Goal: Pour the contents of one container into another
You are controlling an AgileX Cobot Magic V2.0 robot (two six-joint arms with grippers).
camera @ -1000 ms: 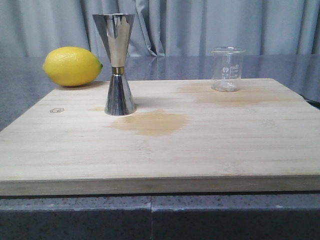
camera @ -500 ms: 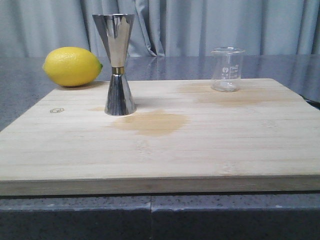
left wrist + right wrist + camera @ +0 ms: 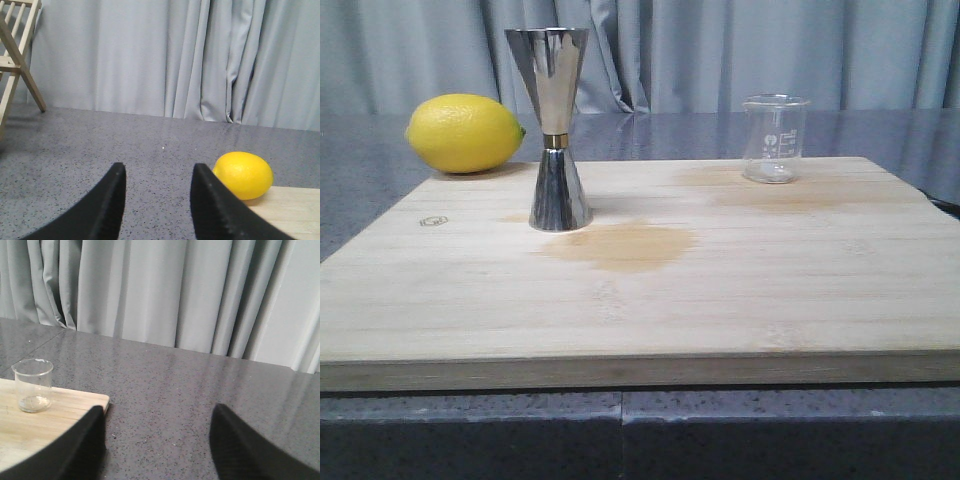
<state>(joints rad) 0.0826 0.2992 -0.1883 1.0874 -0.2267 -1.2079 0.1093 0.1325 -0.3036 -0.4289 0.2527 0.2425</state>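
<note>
The left gripper (image 3: 156, 200) has its two black fingers (image 3: 112, 200) spread apart with nothing between them; through the gap only grey speckled countertop (image 3: 100, 145) shows. It hangs above the counter off the near-left corner of the board, looking level toward the grey curtain (image 3: 150, 55), with the lemon (image 3: 243, 174) just beyond and to the side of one fingertip, not touching it. A wooden rack (image 3: 15, 55) stands at the edge of that view. The right gripper (image 3: 157, 440) is spread wider still, its fingers (image 3: 82, 440) empty, held over bare countertop off the right edge of the bamboo cutting board (image 3: 720, 300); it too points level toward the curtain. Neither arm appears in the front view. The glass beaker (image 3: 775, 138) stands upright near the board's far right corner, well apart from both grippers; in the right wrist view it sits close to the board's corner (image 3: 33, 385), and whether it holds any liquid cannot be told beyond a faint trace at the bottom. The steel jigger (image 3: 554, 128) stands upright on the left half of the board, with its brass band at the waist, the lemon behind it and to the left, resting on the board's far left corner. A darker damp-looking stain (image 3: 620, 245) marks the wood just right of the jigger's foot, and a fainter one (image 3: 790, 192) lies in front of the beaker.
</note>
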